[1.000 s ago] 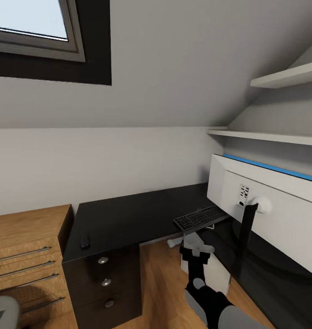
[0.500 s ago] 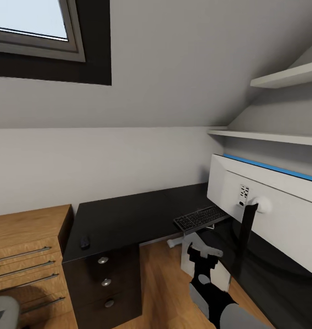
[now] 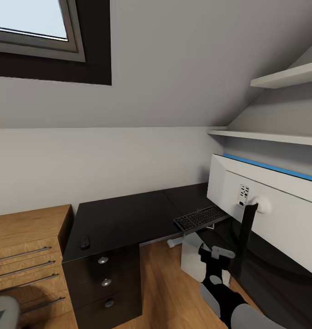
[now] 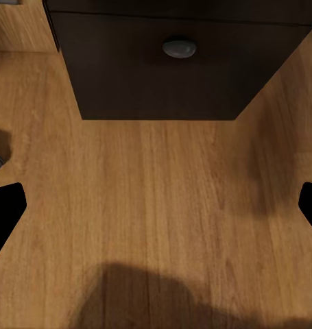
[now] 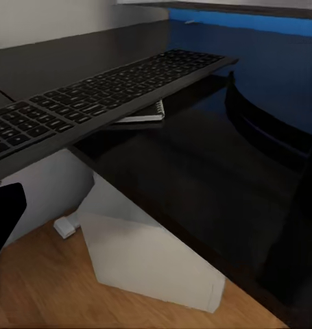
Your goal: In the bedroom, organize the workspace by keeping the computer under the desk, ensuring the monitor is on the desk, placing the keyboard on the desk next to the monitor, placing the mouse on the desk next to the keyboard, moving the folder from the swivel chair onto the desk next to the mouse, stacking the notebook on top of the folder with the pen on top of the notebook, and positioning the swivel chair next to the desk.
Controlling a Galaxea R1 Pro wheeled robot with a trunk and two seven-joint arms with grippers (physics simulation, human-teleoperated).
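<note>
My head view is evenly lit and sharp, with soft daylight-like light and a pale bright skylight [image 3: 30,20] at the upper left; the sloped ceiling and walls read in smooth, flat greys without hard shadows. The desk [image 3: 124,219] top is glossy enough to carry a faint sheen near the monitor [image 3: 284,205]. Straight edges stay straight toward the corners. In my left wrist view the wooden floor [image 4: 156,199] is warm and a little soft, with a broad dark shadow along one edge. My right wrist view is dimmer, the desk surface mirroring blue, and the nearest keyboard [image 5: 94,103] keys blur.
</note>
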